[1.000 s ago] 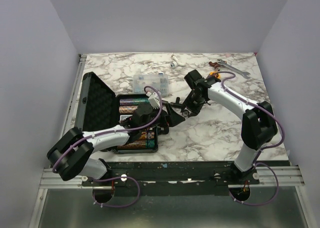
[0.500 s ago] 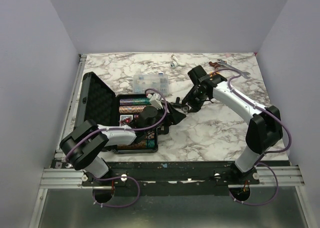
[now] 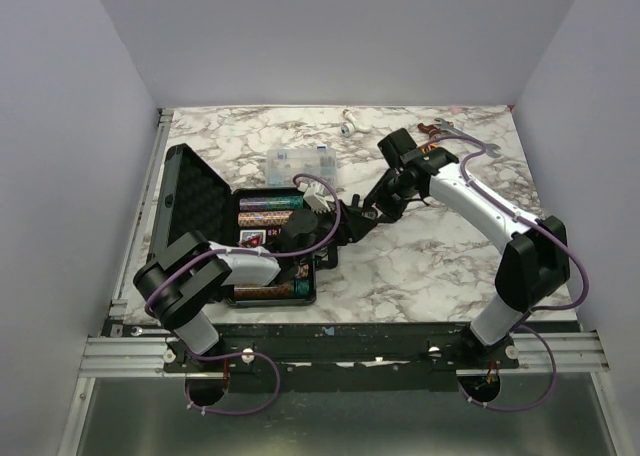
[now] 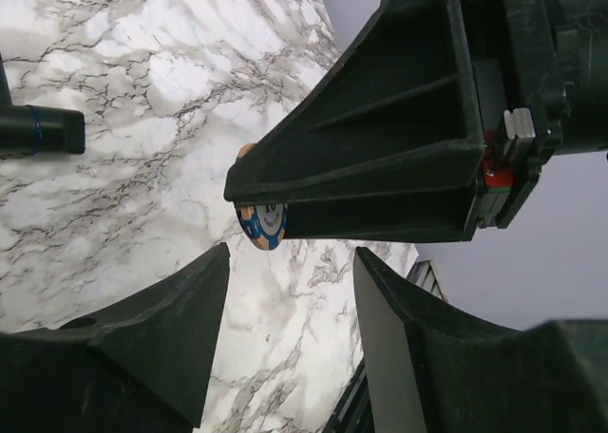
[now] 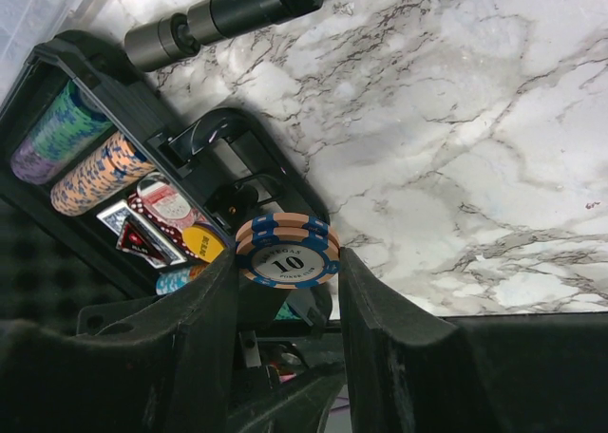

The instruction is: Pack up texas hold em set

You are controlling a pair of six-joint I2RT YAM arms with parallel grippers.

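Observation:
The black case (image 3: 190, 211) lies open at the left, lid back, with rows of poker chips (image 3: 268, 219) in its tray. In the right wrist view the tray (image 5: 66, 72) shows chip rows (image 5: 90, 172), a red card deck (image 5: 157, 210) and a yellow button (image 5: 204, 243). My right gripper (image 5: 288, 262) is shut on a short stack of orange-and-blue "10" chips (image 5: 288, 253), held above the table just right of the case (image 3: 372, 214). My left gripper (image 3: 352, 223) is open and empty (image 4: 290, 329), right beside the right gripper; the held chips (image 4: 263, 226) show just beyond its tips.
A clear plastic compartment box (image 3: 300, 163) sits behind the case. A wrench (image 3: 465, 136) lies at the back right and a small metal part (image 3: 347, 128) at the back edge. The marble table (image 3: 430, 266) ends at the rail in front.
My right gripper has moved up with the chips. My left gripper has moved closer to the right gripper.

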